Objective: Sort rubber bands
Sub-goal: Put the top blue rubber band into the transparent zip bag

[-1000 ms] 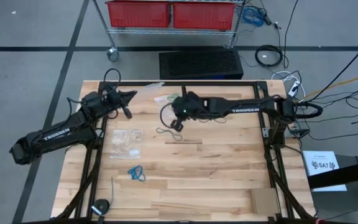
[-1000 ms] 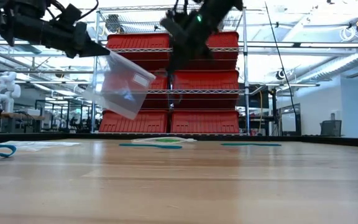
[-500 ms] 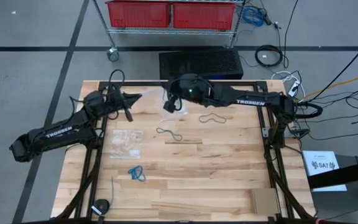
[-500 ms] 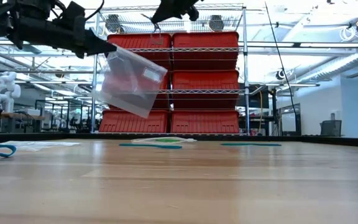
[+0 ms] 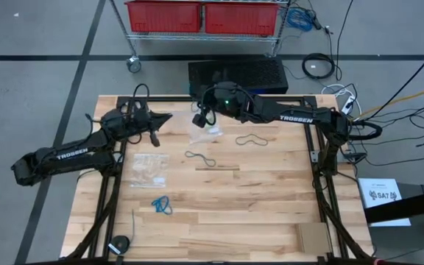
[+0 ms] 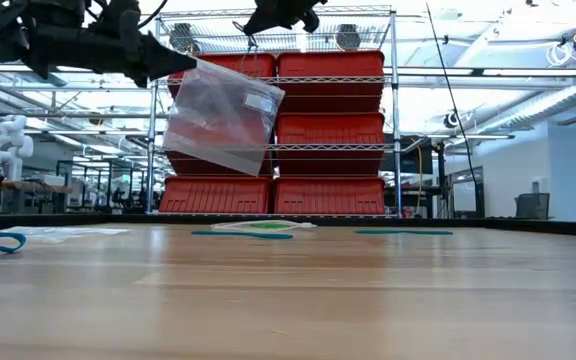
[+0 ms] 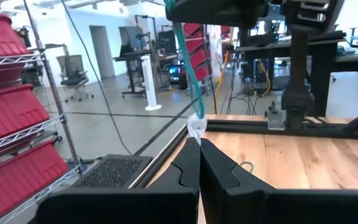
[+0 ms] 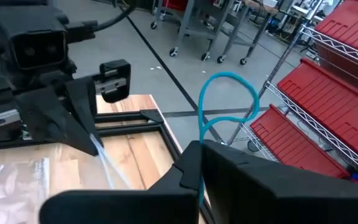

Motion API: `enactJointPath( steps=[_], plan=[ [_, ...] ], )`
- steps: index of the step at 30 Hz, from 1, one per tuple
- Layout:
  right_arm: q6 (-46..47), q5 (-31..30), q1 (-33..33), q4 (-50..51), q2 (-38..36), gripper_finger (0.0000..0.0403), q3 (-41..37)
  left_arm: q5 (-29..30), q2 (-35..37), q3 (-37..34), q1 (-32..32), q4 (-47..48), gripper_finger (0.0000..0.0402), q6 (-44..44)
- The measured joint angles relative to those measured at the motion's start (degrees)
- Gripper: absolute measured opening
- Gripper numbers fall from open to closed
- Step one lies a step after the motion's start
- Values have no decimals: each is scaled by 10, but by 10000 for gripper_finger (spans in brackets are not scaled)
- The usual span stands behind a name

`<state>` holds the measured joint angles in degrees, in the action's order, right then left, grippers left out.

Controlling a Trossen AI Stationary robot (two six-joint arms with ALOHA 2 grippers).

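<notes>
My left gripper [image 5: 166, 118] is shut on a clear zip bag [image 6: 223, 118], which it holds in the air over the table's far left part. My right gripper [image 5: 199, 120] hovers close to its right, shut on a teal-blue rubber band [image 8: 229, 99]. In the left wrist view the band [image 7: 188, 68] dangles from the right gripper [image 7: 216, 9] down to the left fingertips. Two more dark teal bands [image 5: 201, 158] [image 5: 250, 140] lie on the table, and a bright blue cluster [image 5: 162, 205] lies nearer. A green cluster [image 6: 253, 228] rests at the far side. My left gripper pinches the bag's top edge [image 7: 196, 127] at its upper corner [image 6: 193, 65] between the two fingertips, coming level from the table's left. The bag hangs tilted below the fingers, lifted clear of the table. My right gripper pinches one end of the teal-blue band [image 8: 202, 140] between its shut fingers, pointing nearly level. The band's loop hangs slack beyond the fingertips, lifted clear, and its lower end [image 7: 194, 115] reaches down to the bag's held edge.
A second clear bag [image 5: 149, 169] lies flat on the table's left half, and another clear bag [image 5: 203, 134] lies below my right gripper. A black round object [image 5: 120, 244] sits at the near left edge. Red bins on a wire shelf [image 6: 328, 130] stand beyond the far edge.
My right gripper has risen from the table's middle and moved toward the far edge and left, carrying the teal-blue band up to the left gripper. My left gripper has edged right, and the hanging bag has swung up and to the right with it.
</notes>
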<state>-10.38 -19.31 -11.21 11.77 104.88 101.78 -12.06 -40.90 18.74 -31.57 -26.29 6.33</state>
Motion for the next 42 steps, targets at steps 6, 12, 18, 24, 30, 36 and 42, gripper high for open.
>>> enactJointPath(
  steps=[6, 12, 18, 24, 30, 36, 42],
  plan=[
    [0, 0, 0, 0, 0, 0, 0, 2, -14, 0, 3, -21, 0, -5],
    [0, 1, 2, 5, 2, 0, 0, 4, -20, 0, 3, -31, 0, -14],
    [-8, 5, 5, 5, 30, 0, -1, 6, -20, 0, 3, -33, 0, -15],
    [-7, 17, 5, 21, 47, 0, -1, 6, -20, 1, 3, -32, 0, -15],
    [7, 24, 6, 60, 47, 0, -1, 6, -20, 1, 3, -32, 0, -15],
    [17, 32, 6, 90, 47, 0, -2, 6, -20, 1, 3, -31, 0, -15],
    [18, 32, 3, 108, 47, 0, -2, 6, -20, 1, 3, -31, 0, -15]
  ],
)
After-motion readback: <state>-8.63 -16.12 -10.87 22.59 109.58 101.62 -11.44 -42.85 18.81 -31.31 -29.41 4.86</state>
